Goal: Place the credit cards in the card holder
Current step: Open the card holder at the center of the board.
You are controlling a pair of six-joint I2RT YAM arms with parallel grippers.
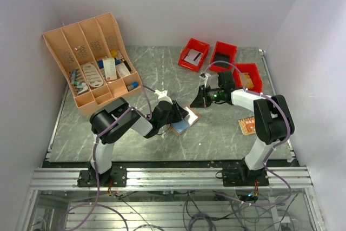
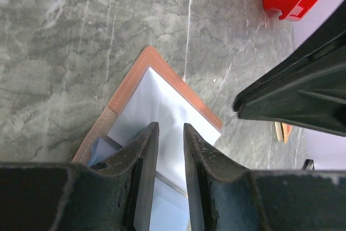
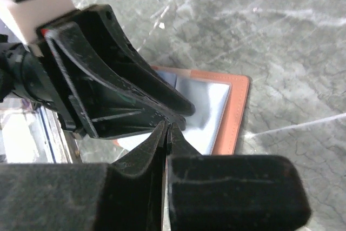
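Note:
The card holder (image 1: pixel 192 117) lies open on the grey table, tan-brown border up, with clear sleeves inside. It also shows in the left wrist view (image 2: pixel 130 85) and the right wrist view (image 3: pixel 238 112). My left gripper (image 1: pixel 181 113) is low over its near half, its jaws a narrow gap apart (image 2: pixel 168 125), nothing between them. My right gripper (image 1: pixel 197 101) hovers just above the holder's far edge, shut (image 3: pixel 167 125) with nothing in it. A small orange spiral notebook lies on the table by the right arm.
A large orange-tan slotted rack (image 1: pixel 92 63) with several items stands at the back left. Three red bins (image 1: pixel 193 53) (image 1: pixel 223 55) (image 1: pixel 250 76) sit at the back right. The two grippers are close together over the holder.

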